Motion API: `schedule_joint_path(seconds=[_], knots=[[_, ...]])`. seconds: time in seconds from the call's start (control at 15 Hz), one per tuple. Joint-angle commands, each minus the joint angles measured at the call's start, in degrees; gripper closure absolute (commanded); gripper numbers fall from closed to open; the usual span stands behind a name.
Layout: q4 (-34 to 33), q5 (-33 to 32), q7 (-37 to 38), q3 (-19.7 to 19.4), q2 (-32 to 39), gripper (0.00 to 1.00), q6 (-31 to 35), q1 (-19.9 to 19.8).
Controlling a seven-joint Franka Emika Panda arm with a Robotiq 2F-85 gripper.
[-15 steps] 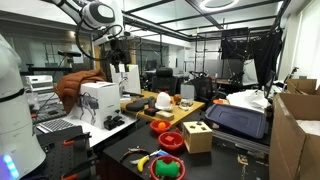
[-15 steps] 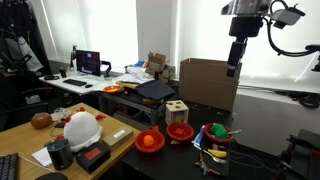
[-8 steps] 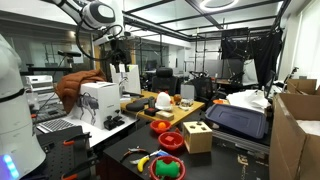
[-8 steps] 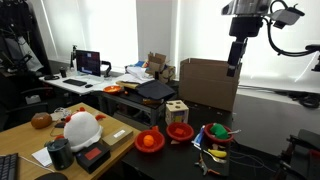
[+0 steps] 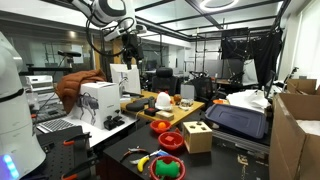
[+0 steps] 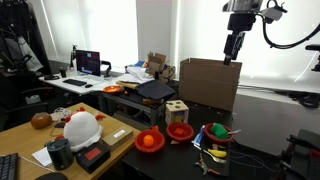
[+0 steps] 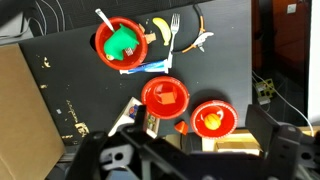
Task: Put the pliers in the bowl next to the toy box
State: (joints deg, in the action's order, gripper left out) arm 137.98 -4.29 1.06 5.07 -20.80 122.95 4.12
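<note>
The pliers (image 7: 203,38), with orange handles, lie on the dark table next to a fork and a banana. The toy box (image 5: 197,136) (image 6: 177,110) is a light wooden cube with cut-out holes; in the wrist view its corner (image 7: 137,112) shows half hidden under the gripper. A red bowl (image 7: 165,97) (image 5: 172,141) (image 6: 180,131) with a small orange block sits right beside it. My gripper (image 5: 130,47) (image 6: 232,52) hangs high above the table, open and empty, far from the pliers.
A red bowl with an orange ball (image 7: 213,119) (image 6: 150,141) and a red bowl with a green toy (image 7: 121,42) (image 6: 215,133) also stand on the table. Large cardboard boxes (image 6: 208,83) (image 5: 295,135) stand at the table's edges. A white plush toy (image 6: 81,127) lies on the wooden desk.
The arm has swung sideways at the same height; the gripper stays open and empty. Nothing on the table has moved.
</note>
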Motion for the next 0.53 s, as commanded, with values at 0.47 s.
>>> schedule_joint_path(seconds=[0.47], knots=[[-21.5, 2.2, -6.0, -5.1, 26.9, 0.00, 5.3, -3.2]])
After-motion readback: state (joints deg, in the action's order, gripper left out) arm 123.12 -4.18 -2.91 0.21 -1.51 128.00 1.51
